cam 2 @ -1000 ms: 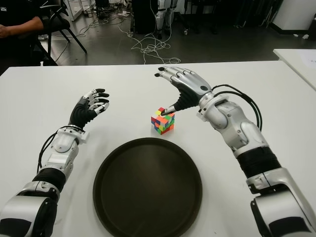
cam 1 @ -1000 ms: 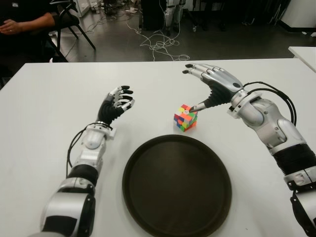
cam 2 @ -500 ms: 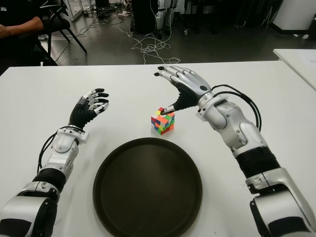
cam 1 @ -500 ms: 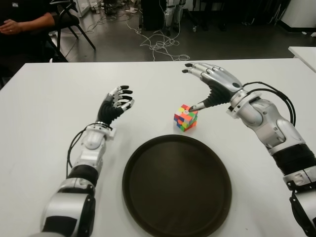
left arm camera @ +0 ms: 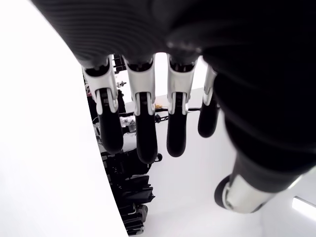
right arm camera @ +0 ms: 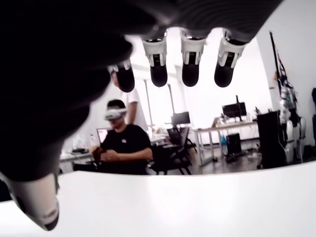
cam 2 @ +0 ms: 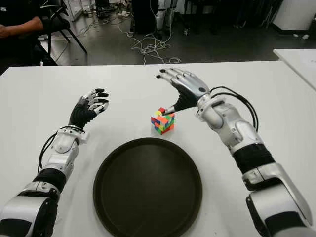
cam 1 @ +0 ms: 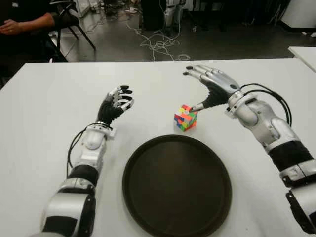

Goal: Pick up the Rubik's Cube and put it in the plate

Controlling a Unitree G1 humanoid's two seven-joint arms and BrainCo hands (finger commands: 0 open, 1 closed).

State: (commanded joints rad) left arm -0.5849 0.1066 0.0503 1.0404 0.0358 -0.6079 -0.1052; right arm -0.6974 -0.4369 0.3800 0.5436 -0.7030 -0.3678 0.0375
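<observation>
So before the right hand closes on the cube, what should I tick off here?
1. Rubik's Cube on the table, outside the plate: ok.
2. Right hand open, fingers spread above the cube: ok.
3. Thumb tip at the cube's top edge; contact: cannot tell.
4. Cube grasped: not ok.
5. Plate has nothing in it: ok.
6. Left hand open, left of the cube, apart from it: ok.
</observation>
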